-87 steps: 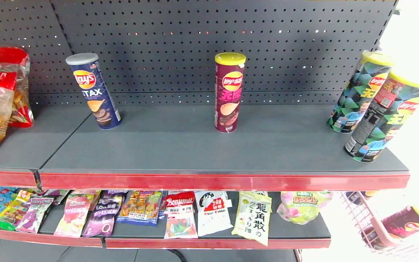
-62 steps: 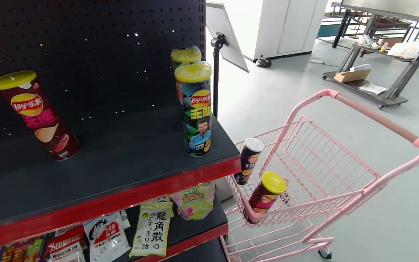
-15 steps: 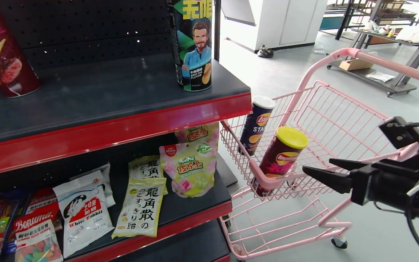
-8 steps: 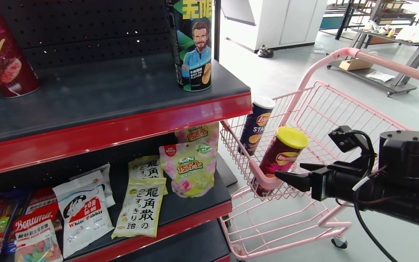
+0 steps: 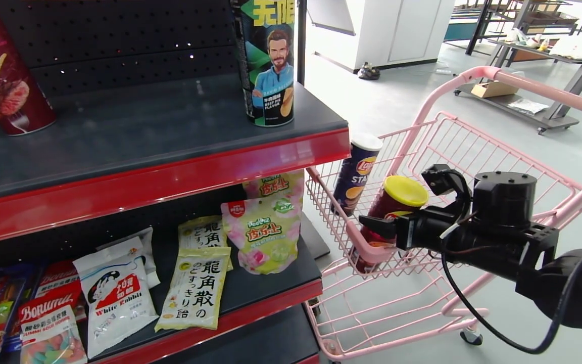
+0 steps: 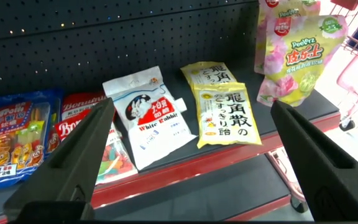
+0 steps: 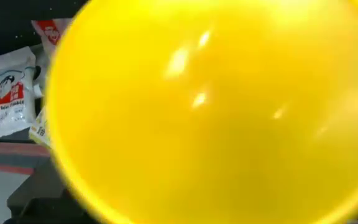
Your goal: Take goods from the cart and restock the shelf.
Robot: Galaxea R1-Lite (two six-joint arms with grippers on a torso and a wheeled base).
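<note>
Pink cart (image 5: 523, 86): parked just beside the shelf (image 5: 170, 177) end.
Maroon can (image 5: 391, 208): leaning in the cart's front corner, blue can (image 5: 356, 167) just beside it.
Right gripper (image 5: 372, 222): level with the maroon can's upper body; gripping or not, I cannot tell.
Right wrist view: yellow lid (image 7: 210, 112), very close.
Left gripper (image 6: 191, 102): spread wide, holding nothing, facing snack packets (image 6: 157, 115) on the lower shelf.

Bare shelf board (image 5: 134, 126) beside green can (image 5: 269, 76), blue can (image 5: 354, 174) and cart rim (image 5: 372, 253) close around maroon can (image 5: 404, 190)
</note>
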